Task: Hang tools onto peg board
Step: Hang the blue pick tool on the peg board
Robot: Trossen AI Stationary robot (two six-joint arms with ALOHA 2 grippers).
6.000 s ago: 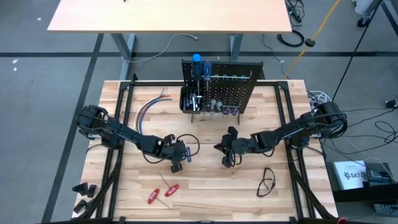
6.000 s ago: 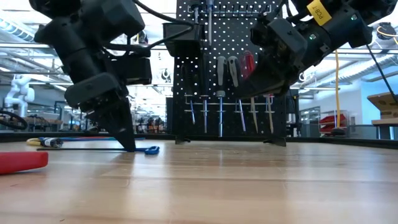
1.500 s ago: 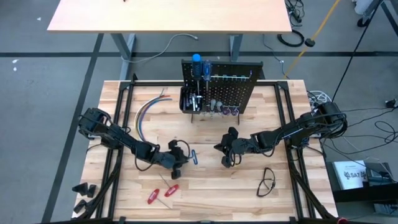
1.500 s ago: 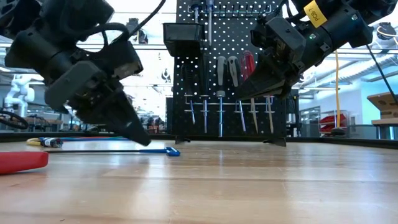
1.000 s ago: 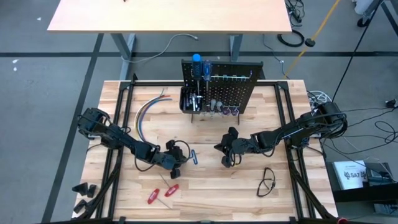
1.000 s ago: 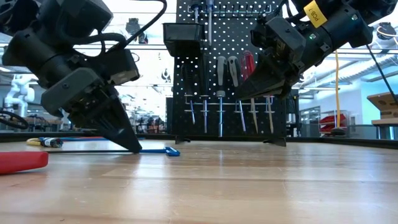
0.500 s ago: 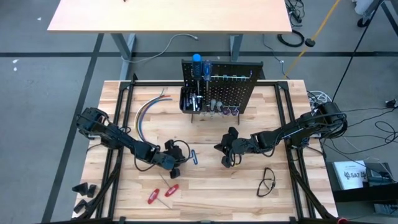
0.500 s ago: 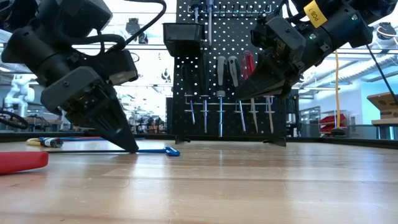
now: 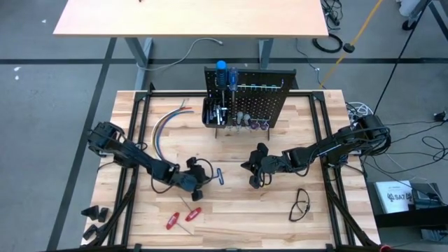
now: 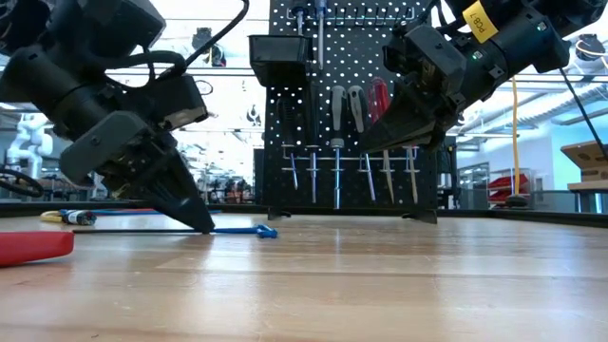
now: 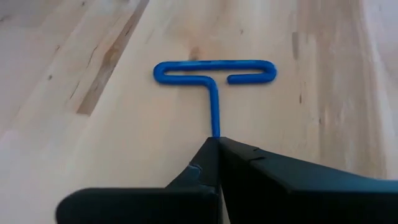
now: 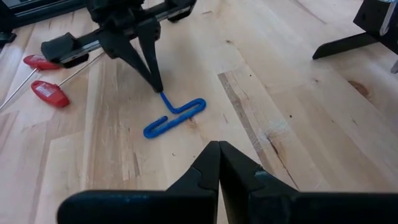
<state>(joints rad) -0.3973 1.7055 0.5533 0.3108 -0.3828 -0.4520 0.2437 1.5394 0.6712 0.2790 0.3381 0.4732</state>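
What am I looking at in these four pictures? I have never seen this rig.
Two dark robot arms work at a pale wooden table. One picture looks straight down, one looks level across the tabletop, and two come from cameras on the arms' wrists.

The left gripper is shut on the thin shaft of a blue T-handled wire tool that lies flat on the wood. The right gripper waits mid-table, shut and empty.

At the back stands a black perforated peg board with tools already hanging. Two red-handled tools, a bundle of coloured wires and a pair of glasses also lie on the table.
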